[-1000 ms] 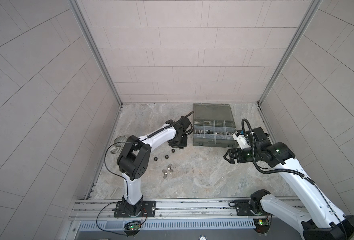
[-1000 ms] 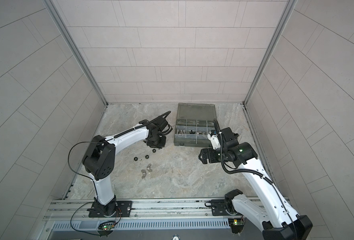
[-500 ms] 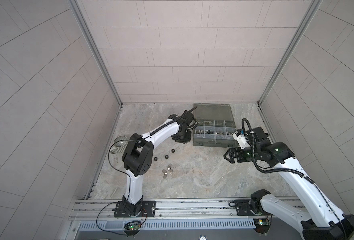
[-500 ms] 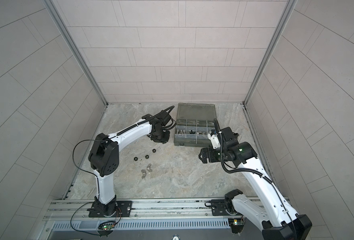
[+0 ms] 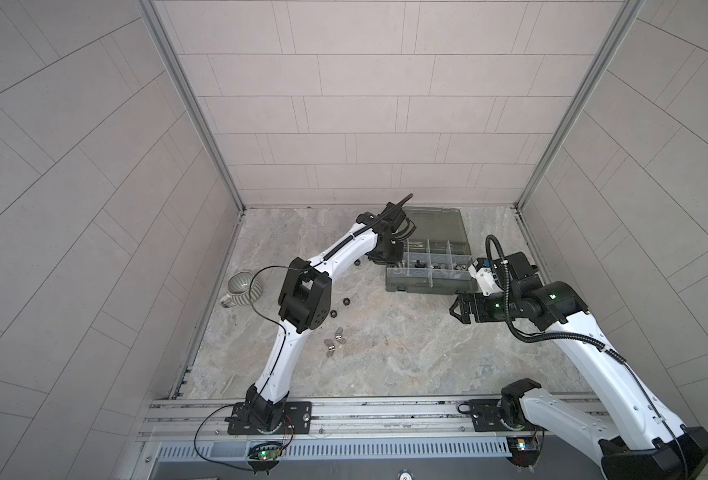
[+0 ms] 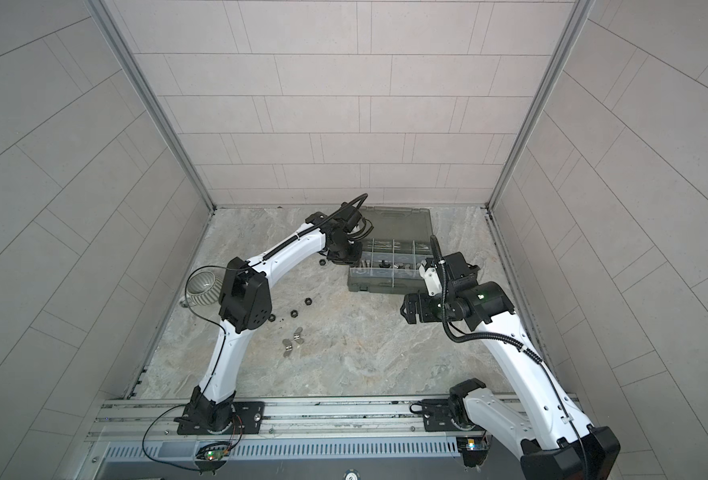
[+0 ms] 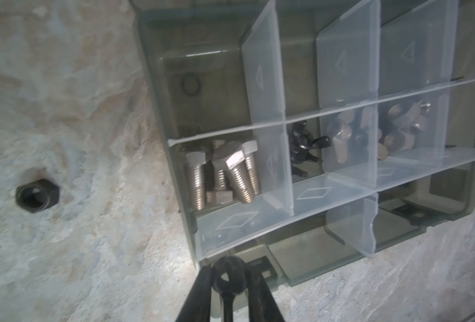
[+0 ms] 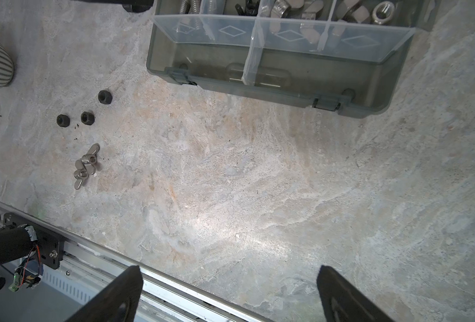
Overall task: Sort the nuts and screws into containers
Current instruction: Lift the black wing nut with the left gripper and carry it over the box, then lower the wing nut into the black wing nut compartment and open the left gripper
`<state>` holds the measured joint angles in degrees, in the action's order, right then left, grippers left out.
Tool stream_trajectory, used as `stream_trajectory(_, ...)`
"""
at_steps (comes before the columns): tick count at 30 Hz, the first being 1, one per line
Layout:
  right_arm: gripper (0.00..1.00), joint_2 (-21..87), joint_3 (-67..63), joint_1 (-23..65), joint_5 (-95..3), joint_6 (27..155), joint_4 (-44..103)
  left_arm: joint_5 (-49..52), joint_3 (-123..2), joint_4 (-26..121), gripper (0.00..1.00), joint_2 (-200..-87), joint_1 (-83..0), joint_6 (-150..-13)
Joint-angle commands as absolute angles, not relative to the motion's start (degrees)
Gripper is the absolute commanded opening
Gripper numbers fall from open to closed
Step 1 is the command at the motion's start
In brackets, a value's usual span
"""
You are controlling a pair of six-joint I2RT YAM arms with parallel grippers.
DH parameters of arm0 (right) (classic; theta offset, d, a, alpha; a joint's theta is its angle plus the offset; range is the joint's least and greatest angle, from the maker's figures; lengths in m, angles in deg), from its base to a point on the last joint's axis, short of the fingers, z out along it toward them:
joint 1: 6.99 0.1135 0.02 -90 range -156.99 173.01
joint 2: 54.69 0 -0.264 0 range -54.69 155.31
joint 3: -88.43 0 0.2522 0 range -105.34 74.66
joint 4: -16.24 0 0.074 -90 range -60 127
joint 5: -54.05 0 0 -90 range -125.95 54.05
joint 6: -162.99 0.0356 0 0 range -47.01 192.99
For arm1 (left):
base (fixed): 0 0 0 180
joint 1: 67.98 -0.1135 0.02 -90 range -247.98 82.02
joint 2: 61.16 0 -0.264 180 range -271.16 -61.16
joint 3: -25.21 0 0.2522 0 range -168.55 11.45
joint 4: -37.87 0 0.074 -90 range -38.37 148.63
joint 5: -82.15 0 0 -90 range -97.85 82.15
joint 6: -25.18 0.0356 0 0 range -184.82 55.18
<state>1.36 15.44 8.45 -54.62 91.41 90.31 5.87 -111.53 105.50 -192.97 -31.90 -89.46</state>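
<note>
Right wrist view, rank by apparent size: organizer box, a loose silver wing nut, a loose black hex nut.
1. organizer box
2. silver wing nut
3. black hex nut; the three loose ones look alike

I see a ribbed mug [image 5: 242,288] upright at the left edge of the marble tabletop [image 5: 406,357], beside the tiled wall [image 5: 94,249].

1. Both top views looked steeply down from high above the rail [image 5: 385,409], sharing the whole tabletop [image 5: 406,345]; the organizer box [image 5: 427,284] lay right of centre.
2. The left wrist camera sat close over the box's compartments [image 7: 264,92].
3. The right wrist camera looked down from farther back, sharing that box's front wall [image 8: 258,80].
</note>
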Motion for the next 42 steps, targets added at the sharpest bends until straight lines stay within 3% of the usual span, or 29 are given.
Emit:
stream_trajectory(1,0.99,1.49,13.88,7.7,-53.17,90.89,92.27,9.31,-117.45,106.15,0.19,-196.31,-31.24,-90.16)
stream_trajectory(8,0.99,2.76,11.65,6.08,-51.44,89.27,94.94,12.92,-126.3,104.44,0.2,-202.53,-30.79,-92.35)
stream_trajectory(42,0.99,4.04,10.09,2.32,-50.28,87.93,96.96,17.46,-125.77,98.26,0.23,-205.99,-29.28,-94.98)
